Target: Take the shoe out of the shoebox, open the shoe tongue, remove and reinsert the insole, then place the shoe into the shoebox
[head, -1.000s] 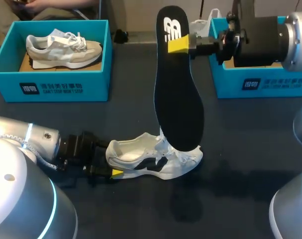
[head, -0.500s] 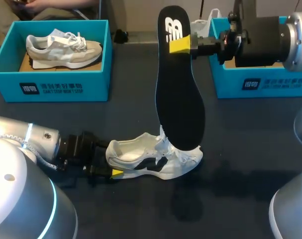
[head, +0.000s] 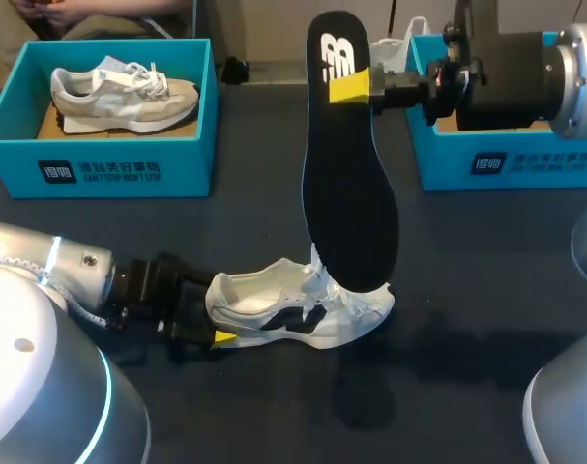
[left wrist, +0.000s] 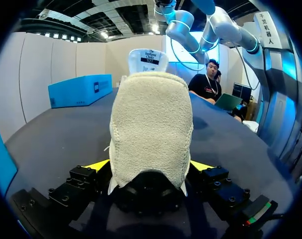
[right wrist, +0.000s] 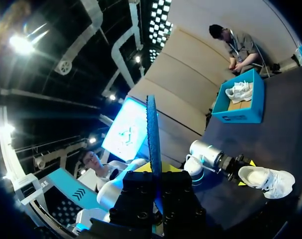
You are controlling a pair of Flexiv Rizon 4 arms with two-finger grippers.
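Shoe (head: 303, 311): white low-top with dark side panels, set upright on the dark table (head: 486, 261). Heel toward the left arm (head: 71, 275), toe pointing away from it. Outside both shoeboxes.

Insole (head: 347, 184): flat, elongated, black, smooth-faced, with a white logo near the heel end. Out of the shoe, held on end above the table. Lower tip overlaps the shoe's forepart in the head view; contact there cannot be determined.

Left shoebox (head: 100, 164): teal card, open top, containing a second shoe (head: 119, 92) in grey and beige. Right shoebox (head: 506, 159): same teal card, largely hidden behind the right arm (head: 525, 68).

View differences:
- Head view: full outline of the insole.
- Right wrist view: insole (right wrist: 153, 124) edge-on only, as a thin blade; shoe (right wrist: 267, 180) on the table, well apart from the claw.
- Left wrist view only: outer back of the heel, cream, looped like terry cloth, rounded at the top, with the tongue label standing behind it.

Left claw (head: 219, 317): clamped on the shoe's heel. In the left wrist view, left claw (left wrist: 150, 167) fingers set wide, yellow tips pressed against both sides of the heel.

Right claw (head: 351, 85): closed to a narrow gap on the insole's heel end. In the right wrist view, right claw (right wrist: 155, 169) tips flanking the thin edge from both sides.
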